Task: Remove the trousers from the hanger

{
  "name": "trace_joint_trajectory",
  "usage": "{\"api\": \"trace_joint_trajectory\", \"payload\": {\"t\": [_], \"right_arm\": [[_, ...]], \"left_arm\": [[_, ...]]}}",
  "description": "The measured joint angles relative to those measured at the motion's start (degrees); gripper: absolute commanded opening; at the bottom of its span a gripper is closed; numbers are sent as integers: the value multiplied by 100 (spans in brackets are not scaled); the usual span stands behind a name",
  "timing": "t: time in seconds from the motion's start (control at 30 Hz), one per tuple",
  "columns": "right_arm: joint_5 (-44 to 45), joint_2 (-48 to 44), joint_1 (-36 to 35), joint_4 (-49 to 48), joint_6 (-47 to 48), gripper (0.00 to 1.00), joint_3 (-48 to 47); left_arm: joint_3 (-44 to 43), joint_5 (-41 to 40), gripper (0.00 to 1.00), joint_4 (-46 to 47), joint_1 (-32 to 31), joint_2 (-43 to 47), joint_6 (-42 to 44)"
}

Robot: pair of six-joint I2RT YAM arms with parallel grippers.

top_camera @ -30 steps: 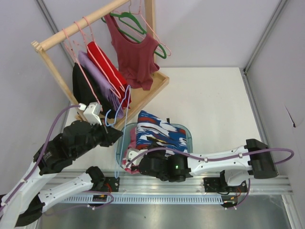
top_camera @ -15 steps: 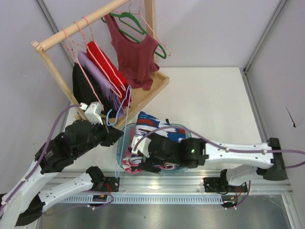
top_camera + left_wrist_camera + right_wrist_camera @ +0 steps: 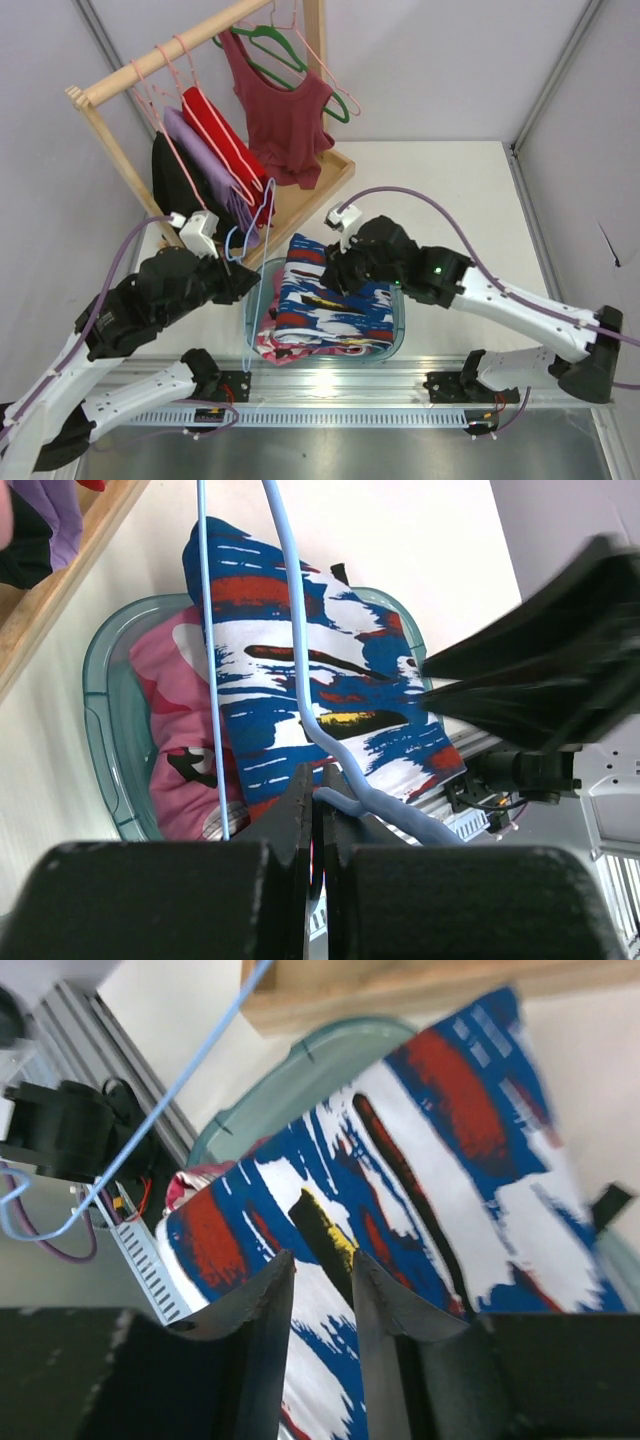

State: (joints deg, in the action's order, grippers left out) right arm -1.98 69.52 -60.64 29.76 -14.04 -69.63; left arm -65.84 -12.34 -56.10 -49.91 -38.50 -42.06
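Note:
The royal blue, white and red trousers (image 3: 335,305) lie folded in the teal basin (image 3: 252,305), on top of a pink camouflage garment (image 3: 275,345). They are off the hanger (image 3: 247,330), a thin light-blue wire frame hanging beside the basin's left rim. My left gripper (image 3: 238,282) is shut on the hanger's wire near its twisted neck (image 3: 345,798). My right gripper (image 3: 338,268) hovers over the far end of the trousers (image 3: 450,1150). Its jaws stand apart with nothing between them (image 3: 322,1260), only cloth showing below.
A wooden rack (image 3: 100,95) stands at the back left with pink wire hangers, red, purple and black garments, and a dark-red tank top (image 3: 285,120) on a green hanger. A metal rail (image 3: 400,395) runs along the near table edge.
My right arm lifted from the basin's near side and swung to the far end of the trousers, its jaws letting go. The trousers now lie spread in the basin. The left arm barely moved.

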Motion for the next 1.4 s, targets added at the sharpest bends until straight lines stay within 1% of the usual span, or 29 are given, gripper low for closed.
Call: {"api": "trace_joint_trajectory", "payload": {"t": [0.17, 0.37, 0.47, 0.5, 0.57, 0.67, 0.7, 0.77, 0.8, 0.9, 0.97, 1.03, 1.13, 1.3, 1.4], "right_arm": [[-61, 848, -203, -544, -413, 35, 428], [625, 2020, -988, -1224, -601, 36, 767], [881, 2214, -1104, -1497, -774, 37, 909], [953, 2199, -1113, -1563, -850, 40, 960], [1069, 2079, -1117, -1622, -992, 43, 1034], [1185, 1631, -1082, -1464, -1158, 56, 1110], [1211, 1364, -1051, -1381, -1200, 65, 1147], [1252, 715, -957, -1261, -1274, 75, 1167], [1281, 356, -909, -1252, -1303, 82, 1167], [1449, -623, -824, -1185, -1368, 89, 1163], [1582, -1169, -846, -1119, -1405, 93, 1163], [1733, -1547, -942, -1029, -1405, 94, 1163], [2081, -1864, -1231, -905, -1320, 96, 1163], [2789, -1956, -1770, -645, -1113, 96, 1130], [3292, -1836, -1980, -435, -846, 96, 938]], "left_arm": [[-2, 2, 0, -13, 0, -160, -11], [-2, 13, 0, 31, 0, -256, -50], [-2, 52, 0, 61, 0, -295, -52], [-2, 61, 0, 74, 0, -315, -55], [-2, 83, 0, 101, 0, -356, -59], [-2, 127, 0, 190, 0, -426, -101], [-2, 149, 0, 223, 0, -459, -114], [-4, 164, 0, 304, 0, -544, -157], [-24, 166, 0, 332, 0, -621, -184], [-192, 162, 0, 435, 0, -975, -350], [-323, 140, 0, 579, 0, -1233, -608], [-407, 103, 0, 723, 0, -1445, -861], [-654, 26, 0, 841, 0, -1818, -1432], [-1399, -411, 0, 789, -66, -2638, -2505], [-2015, -726, 0, 433, -98, -3228, -3185]]}}
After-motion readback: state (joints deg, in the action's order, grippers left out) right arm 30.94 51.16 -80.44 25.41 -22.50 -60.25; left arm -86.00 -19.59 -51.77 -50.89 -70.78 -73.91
